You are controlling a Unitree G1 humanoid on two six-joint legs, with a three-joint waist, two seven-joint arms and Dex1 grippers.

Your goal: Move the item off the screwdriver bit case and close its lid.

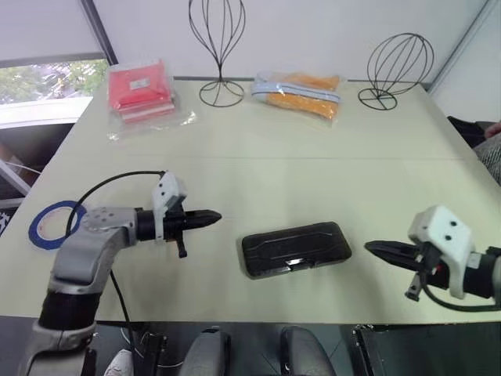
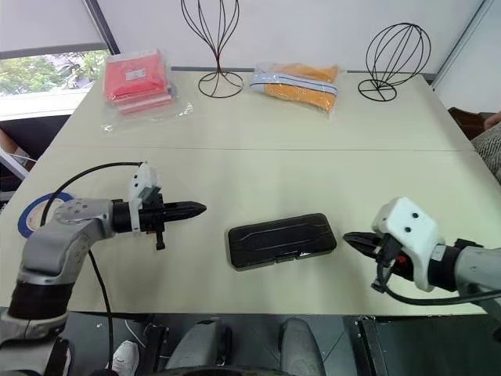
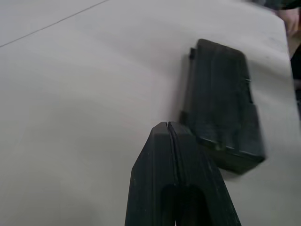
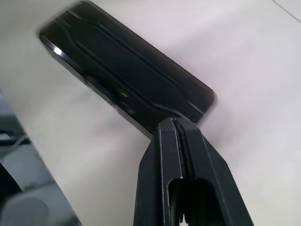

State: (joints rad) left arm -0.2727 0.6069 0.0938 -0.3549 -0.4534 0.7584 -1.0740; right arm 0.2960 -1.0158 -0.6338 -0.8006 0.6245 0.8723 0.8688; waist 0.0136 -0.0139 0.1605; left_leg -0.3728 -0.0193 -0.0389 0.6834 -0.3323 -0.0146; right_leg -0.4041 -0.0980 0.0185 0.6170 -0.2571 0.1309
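The screwdriver bit case (image 1: 295, 248) lies flat on the table near its front edge, a black ribbed shell, folded shut with its lid down; nothing rests on it. The blue tape roll (image 1: 52, 224) lies on the table at the far left edge, partly behind my left arm. My left gripper (image 1: 213, 218) hovers left of the case, shut and empty, pointing toward it. To the right of the case my right gripper (image 1: 371, 248) is also shut and empty, pointing left at it. Both wrist views show the case (image 3: 221, 108) (image 4: 129, 84) beyond the shut fingertips.
A red packet (image 1: 142, 90) in clear wrap lies at the back left. An orange packet (image 1: 300, 92) lies at the back centre. Two black wire stands (image 1: 219, 47) (image 1: 398, 66) rise along the far edge. A cable (image 1: 109, 184) loops over my left arm.
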